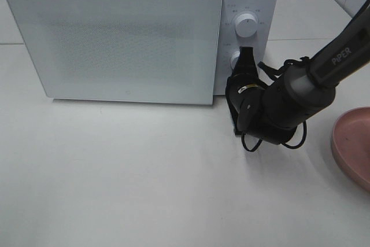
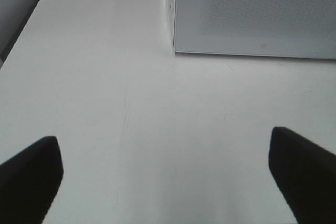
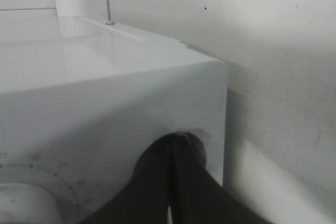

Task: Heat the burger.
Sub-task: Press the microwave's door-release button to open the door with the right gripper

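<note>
We identify the right arm point(image 1: 300, 85) by black housings and a grey cylindrical wrist; white "PiPER" lettering point(image 1: 342, 55) sits at its 2 o'clock, and black cables point(image 1: 272, 143) loop at 6 o'clock. The left gripper point(image 2: 164, 136) has matte black, blunt fingers point(image 2: 31, 174).

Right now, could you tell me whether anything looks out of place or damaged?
Nothing stands out: the microwave looks slightly open but undamaged, the right tool is at its lower knob, and the plate looks intact.

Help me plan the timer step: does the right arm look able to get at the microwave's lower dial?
Likely yes. The right hand sits right at the lower dial on the microwave, and nothing stands between them.
</note>
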Robot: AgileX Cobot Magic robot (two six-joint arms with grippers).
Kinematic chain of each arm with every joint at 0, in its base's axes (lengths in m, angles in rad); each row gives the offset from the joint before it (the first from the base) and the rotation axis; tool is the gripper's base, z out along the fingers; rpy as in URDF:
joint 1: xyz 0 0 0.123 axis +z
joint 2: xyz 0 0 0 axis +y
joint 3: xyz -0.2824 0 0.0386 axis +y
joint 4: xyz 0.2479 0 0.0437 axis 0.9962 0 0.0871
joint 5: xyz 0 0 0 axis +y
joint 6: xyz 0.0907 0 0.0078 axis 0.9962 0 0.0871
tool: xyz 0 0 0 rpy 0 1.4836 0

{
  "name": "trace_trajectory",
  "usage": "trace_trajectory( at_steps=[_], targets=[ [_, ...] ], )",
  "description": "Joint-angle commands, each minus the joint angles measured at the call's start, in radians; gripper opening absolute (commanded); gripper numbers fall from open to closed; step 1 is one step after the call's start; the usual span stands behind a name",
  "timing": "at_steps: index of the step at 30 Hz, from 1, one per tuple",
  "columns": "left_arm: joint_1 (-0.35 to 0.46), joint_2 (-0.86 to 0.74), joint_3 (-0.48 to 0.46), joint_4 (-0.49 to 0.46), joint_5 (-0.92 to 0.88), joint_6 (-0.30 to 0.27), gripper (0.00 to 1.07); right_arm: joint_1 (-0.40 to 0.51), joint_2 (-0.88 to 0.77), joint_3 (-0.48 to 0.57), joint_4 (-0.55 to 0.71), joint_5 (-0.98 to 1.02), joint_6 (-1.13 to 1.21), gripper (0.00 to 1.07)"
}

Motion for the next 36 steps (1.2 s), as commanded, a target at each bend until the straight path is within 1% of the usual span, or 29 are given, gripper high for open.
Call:
trace_trajectory(
  at_steps=[1,12,18,24,26,27,28,29,31,33,36],
  targets=[
    [0.003,-0.005,0.0,-0.01,0.004,-0.007,1.0,-0.029,0.002,-0.092,-0.084,-0.28,0.049,0.0],
    [0.003,-0.005,0.0,-0.01,0.004,-0.007,1.0,-0.028,0.008,-0.097,-0.09,-0.245,0.037,0.0],
    [0.003,-0.005,0.0,-0.01,0.004,-0.007,1.0,-0.026,-0.018,-0.048,-0.079,-0.181,0.014,0.0],
    [0.003,-0.005,0.0,-0.01,0.004,-0.007,1.0,-0.026,-0.068,0.02,-0.08,-0.03,-0.002,0.0],
    [0.003,-0.005,0.0,-0.01,0.004,-0.007,1.0,-0.026,-0.077,0.029,-0.08,-0.01,-0.019,0.0],
    [0.003,-0.005,0.0,-0.01,0.004,-0.007,1.0,-0.026,-0.104,0.05,-0.08,0.041,-0.069,0.0],
    [0.003,-0.005,0.0,-0.01,0.004,-0.007,1.0,-0.026,-0.104,0.05,-0.08,0.041,-0.069,0.0],
    [0.003,-0.005,0.0,-0.01,0.004,-0.007,1.0,-0.026,-0.135,0.066,-0.079,0.103,-0.116,0.0],
    [0.003,-0.005,0.0,-0.01,0.004,-0.007,1.0,-0.028,-0.145,0.072,-0.076,0.128,-0.135,0.0],
    [0.003,-0.005,0.0,-0.01,0.004,-0.007,1.0,-0.041,-0.186,0.095,-0.076,0.238,-0.221,0.0],
    [0.003,-0.005,0.0,-0.01,0.004,-0.007,1.0,-0.044,-0.197,0.1,-0.076,0.268,-0.249,0.0]
  ],
)
